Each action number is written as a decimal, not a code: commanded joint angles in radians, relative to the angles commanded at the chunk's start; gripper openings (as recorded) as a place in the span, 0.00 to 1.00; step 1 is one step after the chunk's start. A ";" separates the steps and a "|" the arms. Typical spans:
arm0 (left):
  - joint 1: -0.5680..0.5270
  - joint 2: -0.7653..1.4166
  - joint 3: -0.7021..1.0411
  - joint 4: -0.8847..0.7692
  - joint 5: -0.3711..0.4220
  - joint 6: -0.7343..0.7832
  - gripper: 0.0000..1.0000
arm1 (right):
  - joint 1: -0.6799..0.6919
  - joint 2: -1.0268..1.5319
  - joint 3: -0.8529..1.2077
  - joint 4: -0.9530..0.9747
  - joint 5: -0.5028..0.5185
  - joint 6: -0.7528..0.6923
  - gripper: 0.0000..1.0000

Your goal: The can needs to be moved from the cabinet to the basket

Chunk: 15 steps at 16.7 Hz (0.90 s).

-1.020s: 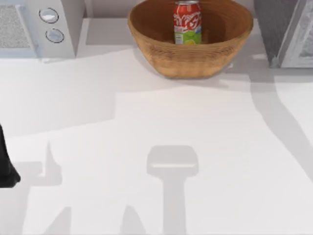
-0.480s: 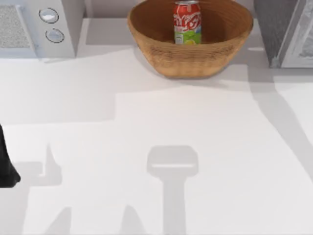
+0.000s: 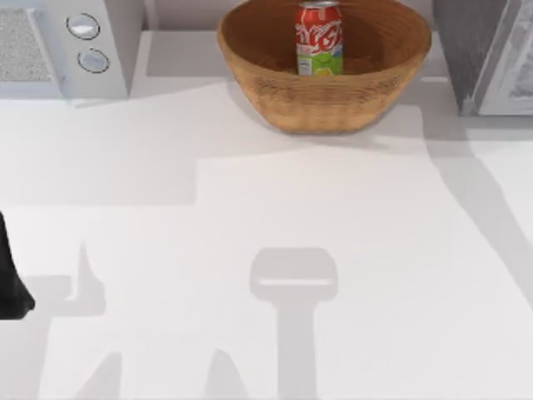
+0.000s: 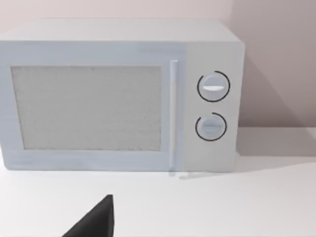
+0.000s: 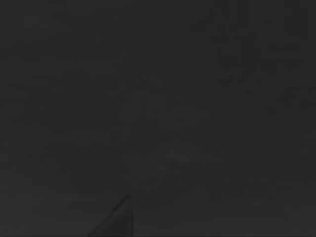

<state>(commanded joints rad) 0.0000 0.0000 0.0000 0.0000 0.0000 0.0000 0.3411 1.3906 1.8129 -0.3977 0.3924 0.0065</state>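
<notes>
The white table (image 3: 250,217) runs back to a pale wall, and I take the basket (image 3: 325,104) at its far edge as my landmark. Over the last second nothing on the table has shifted: the can (image 3: 319,38) stands upright inside the basket just as it did a second ago, resting against the ribbed inner wall toward the back, silver top up. The only change I can find is a shadow on the table just to the right of the basket, between it and the cabinet (image 3: 483,54), whose edge has crept a little. I judge that to be my right arm moving somewhere above or near the cabinet, though that is only a guess. The right wrist view is dark. My left arm (image 3: 12,283) stays parked well to the left of the basket and nearer the front edge of the table, a dark shape at the border of the top view. Its wrist camera looks at the white microwave (image 4: 123,94), which stands to the left of the basket, with one dark finger (image 4: 96,219) poking into the picture. I cannot tell whether either of my grippers is open or closed. As for the task, the can sits in the basket and not in the cabinet, untouched by any finger, so I judge the move not yet made.
</notes>
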 joint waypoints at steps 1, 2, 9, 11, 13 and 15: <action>0.000 0.000 0.000 0.000 0.000 0.000 1.00 | -0.005 -0.017 -0.021 0.006 -0.004 0.000 1.00; 0.000 0.000 0.000 0.000 0.000 0.000 1.00 | -0.012 -0.043 -0.053 0.015 -0.009 0.000 1.00; 0.000 0.000 0.000 0.000 0.000 0.000 1.00 | -0.101 -0.402 -0.542 0.120 -0.105 -0.002 1.00; 0.000 0.000 0.000 0.000 0.000 0.000 1.00 | -0.134 -0.545 -0.737 0.159 -0.147 -0.002 1.00; 0.000 0.000 0.000 0.000 0.000 0.000 1.00 | -0.170 -0.694 -0.938 0.200 -0.191 -0.003 1.00; 0.000 0.000 0.000 0.000 0.000 0.000 1.00 | -0.206 -0.844 -1.139 0.241 -0.236 -0.004 1.00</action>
<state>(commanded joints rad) 0.0000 0.0000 0.0000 0.0000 0.0000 0.0000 0.1349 0.5469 0.6744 -0.1562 0.1563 0.0029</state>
